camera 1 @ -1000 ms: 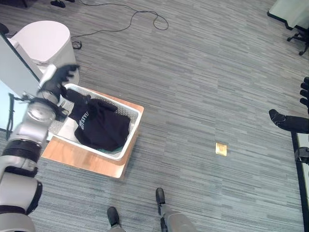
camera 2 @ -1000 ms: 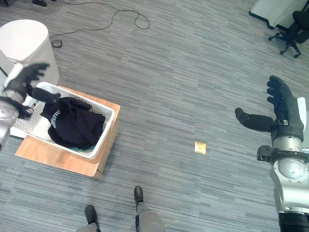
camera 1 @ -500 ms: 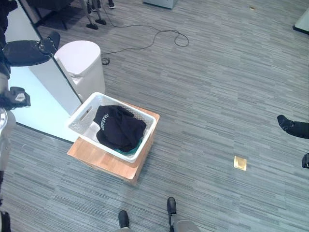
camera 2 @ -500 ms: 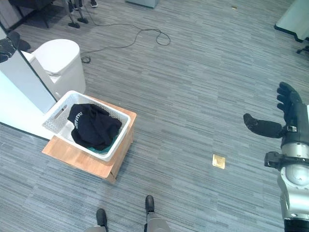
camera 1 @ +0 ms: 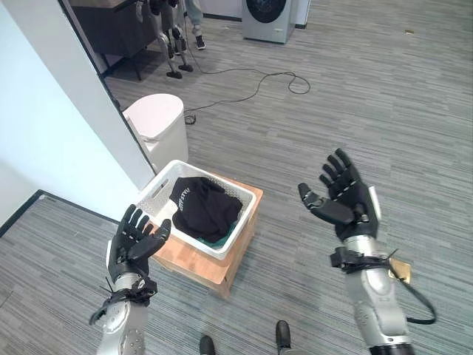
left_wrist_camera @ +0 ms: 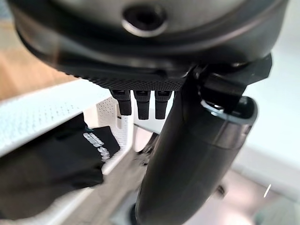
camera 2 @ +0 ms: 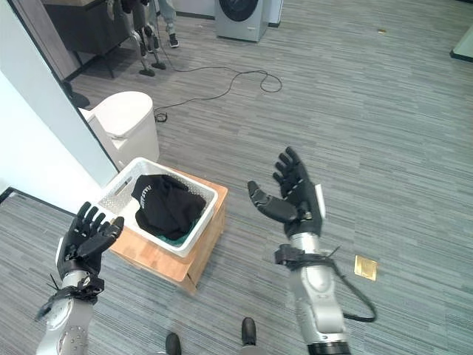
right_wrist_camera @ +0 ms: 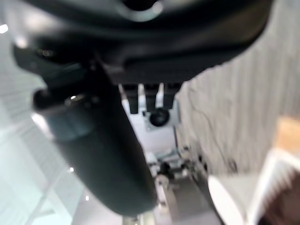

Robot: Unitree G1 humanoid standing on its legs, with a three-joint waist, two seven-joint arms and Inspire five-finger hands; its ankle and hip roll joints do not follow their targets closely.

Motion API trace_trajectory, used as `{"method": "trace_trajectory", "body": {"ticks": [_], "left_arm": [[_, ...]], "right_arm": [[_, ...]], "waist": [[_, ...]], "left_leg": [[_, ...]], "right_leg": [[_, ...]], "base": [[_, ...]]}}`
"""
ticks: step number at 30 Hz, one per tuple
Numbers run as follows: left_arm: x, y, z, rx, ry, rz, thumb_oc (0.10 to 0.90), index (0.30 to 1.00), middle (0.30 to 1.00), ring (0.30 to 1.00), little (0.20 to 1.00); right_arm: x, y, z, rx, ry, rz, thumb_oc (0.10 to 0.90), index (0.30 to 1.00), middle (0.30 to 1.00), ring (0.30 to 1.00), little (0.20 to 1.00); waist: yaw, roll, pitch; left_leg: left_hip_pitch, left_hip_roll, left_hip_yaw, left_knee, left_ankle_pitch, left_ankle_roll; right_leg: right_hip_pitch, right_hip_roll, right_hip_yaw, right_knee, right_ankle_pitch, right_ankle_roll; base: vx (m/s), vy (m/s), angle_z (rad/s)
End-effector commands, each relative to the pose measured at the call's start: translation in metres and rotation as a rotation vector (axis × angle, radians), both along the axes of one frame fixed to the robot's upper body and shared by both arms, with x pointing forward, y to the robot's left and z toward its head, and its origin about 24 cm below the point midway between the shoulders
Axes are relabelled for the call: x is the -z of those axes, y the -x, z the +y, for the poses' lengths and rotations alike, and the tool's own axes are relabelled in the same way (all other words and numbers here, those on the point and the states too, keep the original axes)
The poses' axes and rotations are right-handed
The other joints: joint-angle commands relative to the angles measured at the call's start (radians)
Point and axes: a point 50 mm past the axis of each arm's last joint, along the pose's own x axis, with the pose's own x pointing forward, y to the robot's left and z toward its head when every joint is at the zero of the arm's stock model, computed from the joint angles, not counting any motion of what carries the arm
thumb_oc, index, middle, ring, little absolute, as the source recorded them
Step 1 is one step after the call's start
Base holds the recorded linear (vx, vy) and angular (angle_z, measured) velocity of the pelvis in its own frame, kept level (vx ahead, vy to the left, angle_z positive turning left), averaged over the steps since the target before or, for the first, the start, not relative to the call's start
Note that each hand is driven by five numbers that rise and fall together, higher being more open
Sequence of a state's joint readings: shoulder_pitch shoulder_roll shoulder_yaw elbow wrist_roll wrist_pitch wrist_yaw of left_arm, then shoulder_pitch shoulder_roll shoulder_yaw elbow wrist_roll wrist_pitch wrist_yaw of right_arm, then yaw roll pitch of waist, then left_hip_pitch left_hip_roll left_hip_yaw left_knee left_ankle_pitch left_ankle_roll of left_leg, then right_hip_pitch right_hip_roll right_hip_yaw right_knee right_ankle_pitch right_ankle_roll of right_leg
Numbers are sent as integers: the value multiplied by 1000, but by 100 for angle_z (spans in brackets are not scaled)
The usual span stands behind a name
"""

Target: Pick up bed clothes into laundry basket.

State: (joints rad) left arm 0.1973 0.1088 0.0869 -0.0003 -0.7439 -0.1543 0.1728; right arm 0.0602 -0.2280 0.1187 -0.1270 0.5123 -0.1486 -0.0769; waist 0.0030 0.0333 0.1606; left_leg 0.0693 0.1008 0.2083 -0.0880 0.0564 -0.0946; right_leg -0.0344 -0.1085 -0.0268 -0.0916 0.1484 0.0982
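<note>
A white laundry basket (camera 1: pixel 160 191) stands on a low wooden stand (camera 1: pixel 194 260) on the carpet. Black clothes (camera 1: pixel 205 208) lie bunched inside it over a bit of green cloth. My left hand (camera 1: pixel 135 243) is raised at the basket's near left corner, fingers straight and spread, holding nothing. My right hand (camera 1: pixel 343 200) is raised to the right of the basket, well apart from it, open with the palm turned toward the basket. The left wrist view looks past the left hand (left_wrist_camera: pixel 197 150) at the basket (left_wrist_camera: pixel 42 117) and the black clothes (left_wrist_camera: pixel 47 168).
A white round bin (camera 1: pixel 157 127) stands behind the basket beside a white wall panel (camera 1: pixel 52 126). A cable (camera 1: pixel 251 81) loops on the floor further back, near a washing machine (camera 1: pixel 270 16). A small yellow square (camera 2: pixel 366 267) lies on the carpet at the right.
The camera has tilted up and shifted, so the whole scene moved. Both hands have come in front of me, raised and open; the black clothes stay in the basket.
</note>
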Motion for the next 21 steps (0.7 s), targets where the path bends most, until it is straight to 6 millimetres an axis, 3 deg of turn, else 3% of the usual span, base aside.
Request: {"method": "trace_trajectory", "body": {"ticks": [1,3,4,5,7,9,10,12,13,14,16,17,18,19,21], "left_arm": [[-70,-23,8,33,-88,-374,800,900,900,900,900],[-72,-24,8,11,33,-450,800,900,900,900,900],[-72,-24,8,12,35,-450,800,900,900,900,900],[-81,-20,18,-48,0,-508,800,900,900,900,900],[-93,-16,30,-120,-58,-563,800,900,900,900,900],[-109,-15,40,-192,-83,-653,800,900,900,900,900],[-110,-16,40,-192,-83,-657,800,900,900,900,900],[-118,-23,39,-224,-48,-704,800,900,900,900,900],[-119,-23,39,-224,-49,-705,800,900,900,900,900],[-127,-28,30,-185,-42,-739,800,900,900,900,900],[-127,-28,30,-186,-42,-738,800,900,900,900,900],[-125,-30,21,-95,-90,-722,800,900,900,900,900],[-124,-30,19,-58,-119,-720,800,900,900,900,900],[-123,-30,18,-27,-123,-717,800,900,900,900,900],[-115,-35,13,18,-57,-710,800,900,900,900,900]], "right_arm": [[-37,-1,-4,-25,-34,-228,800,900,900,900,900],[-38,6,-16,-3,74,-232,800,900,900,900,900],[-38,6,-16,-3,76,-232,800,900,900,900,900],[-38,7,-32,74,139,-231,800,900,900,900,900],[-45,3,-43,155,163,-266,800,900,900,900,900],[-70,-3,-58,294,208,-381,800,900,900,900,900],[-71,-4,-58,297,208,-385,800,900,900,900,900],[-94,-3,-58,377,153,-503,800,900,900,900,900],[-94,-4,-58,378,152,-504,800,900,900,900,900],[-99,-1,-54,335,95,-541,800,900,900,900,900],[-99,-1,-55,334,94,-541,800,900,900,900,900],[-95,3,-56,286,94,-539,800,900,900,900,900],[-94,6,-60,289,152,-527,800,900,900,900,900],[-93,10,-66,301,209,-511,800,900,900,900,900],[-87,14,-76,342,203,-488,800,900,900,900,900]], "waist": [[-11,-32,-58],[-9,-41,-62],[-9,-40,-62],[-3,-48,-69],[10,-55,-69],[37,-63,-62],[37,-64,-60],[35,-60,-24],[33,-64,-27],[14,-60,-5],[12,-61,-6],[2,-65,-4],[2,-61,-1],[-2,-58,3],[-17,-65,0]], "left_leg": [[-22,-73,-56,1,-51,52],[-21,-75,-61,1,-55,50],[-20,-76,-62,1,-55,50],[-13,-75,-68,1,-62,51],[-4,-76,-81,3,-64,54],[-17,-79,-109,25,-75,66],[-23,-80,-110,30,-76,67],[-29,-90,-184,55,-74,85],[-29,-94,-187,53,-80,85],[-37,-90,-270,64,-62,81],[-40,-91,-272,64,-62,80],[-40,-93,-350,68,-54,66],[-46,-92,-389,71,-49,55],[-51,-88,-435,76,-49,48],[-80,-99,-524,92,-32,35]], "right_leg": [[128,13,-42,40,-195,1],[134,10,-49,38,-198,4],[136,10,-49,38,-198,4],[145,9,-55,36,-202,6],[147,9,-53,41,-207,7],[113,5,-58,151,-237,12],[99,2,-57,172,-248,13],[-11,20,0,434,-256,25],[-16,16,-1,445,-269,26],[-59,84,119,541,-272,16],[-63,82,116,547,-276,15],[-45,115,210,540,-320,-13],[-33,106,254,518,-336,-23],[-18,104,306,481,-357,-27],[32,153,458,403,-375,-17]], "base": [[0,0,0],[25,-12,6],[52,-19,14],[52,-19,19],[26,-19,14],[-45,6,-1],[-52,53,13],[-43,26,24],[-50,-57,79],[-18,-51,122],[-4,-74,150],[33,-180,112],[57,-307,138],[0,-315,146],[-82,-340,212]]}}
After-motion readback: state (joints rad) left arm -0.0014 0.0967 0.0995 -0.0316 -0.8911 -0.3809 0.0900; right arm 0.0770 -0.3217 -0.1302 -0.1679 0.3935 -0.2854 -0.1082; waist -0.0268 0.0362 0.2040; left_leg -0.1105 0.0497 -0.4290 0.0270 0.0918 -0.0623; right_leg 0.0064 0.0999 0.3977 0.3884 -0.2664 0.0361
